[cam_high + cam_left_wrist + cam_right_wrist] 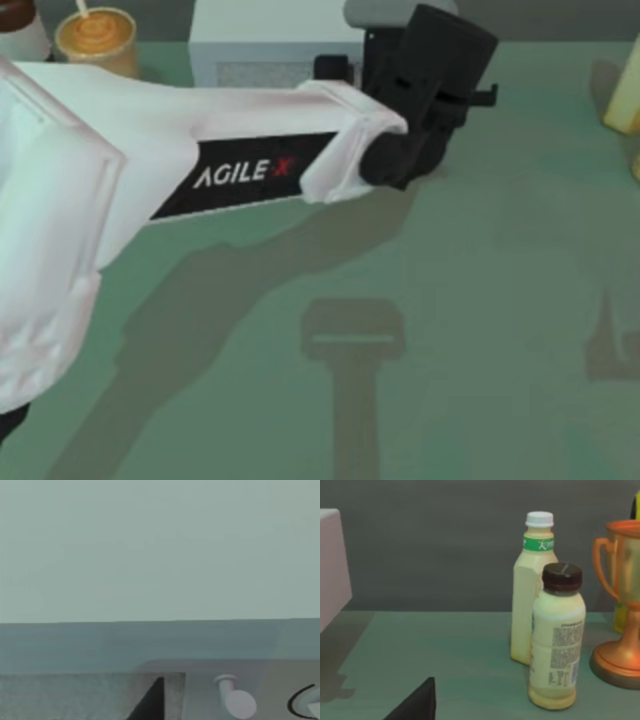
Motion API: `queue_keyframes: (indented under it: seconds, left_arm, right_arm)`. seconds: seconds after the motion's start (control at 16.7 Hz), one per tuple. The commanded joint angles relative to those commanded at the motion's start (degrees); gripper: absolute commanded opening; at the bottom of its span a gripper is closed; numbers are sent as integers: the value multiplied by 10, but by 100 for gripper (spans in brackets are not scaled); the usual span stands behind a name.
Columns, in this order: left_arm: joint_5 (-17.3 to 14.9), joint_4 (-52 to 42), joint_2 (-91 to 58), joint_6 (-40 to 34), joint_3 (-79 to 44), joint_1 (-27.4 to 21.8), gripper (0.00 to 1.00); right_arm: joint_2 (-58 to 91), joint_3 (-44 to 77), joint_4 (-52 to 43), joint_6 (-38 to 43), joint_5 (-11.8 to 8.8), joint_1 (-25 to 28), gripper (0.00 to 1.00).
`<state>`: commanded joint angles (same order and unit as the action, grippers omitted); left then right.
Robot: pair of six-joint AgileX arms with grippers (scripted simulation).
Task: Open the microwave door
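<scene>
Reaching left end effector (425, 120) meets microwave (275, 45) front.

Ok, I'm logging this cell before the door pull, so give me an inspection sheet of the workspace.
Surface: green table, shadowed by the arms.
Job's things: microwave at the far edge; mesh window of the microwave door and a knob close to the left wrist camera.
Clutter: cup, two bottles, trophy.
Grippers: left gripper at the microwave front; right gripper not seen in the top view.
Cables: nothing seen.
Surroundings: dark grey backdrop.
</scene>
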<state>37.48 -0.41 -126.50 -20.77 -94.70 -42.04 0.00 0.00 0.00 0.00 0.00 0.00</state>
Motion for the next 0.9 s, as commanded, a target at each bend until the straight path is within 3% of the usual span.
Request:
queue_keyframes:
  seconds: [0.3,0.36,0.54,0.9]
  left_arm:
    - [0,0,0,0,0,0,0]
    - [2,2,17,0,25,-35,0]
    - [-4,-18,8,-5,5,-34,0]
    - [-56,-217,-54,-52,-150,-20,0]
  right_arm:
    - [0,0,0,0,0,0,100]
    - [0,0,0,0,0,0,100]
    - [0,0,0,0,0,0,100]
    - [0,0,0,0,0,0,100]
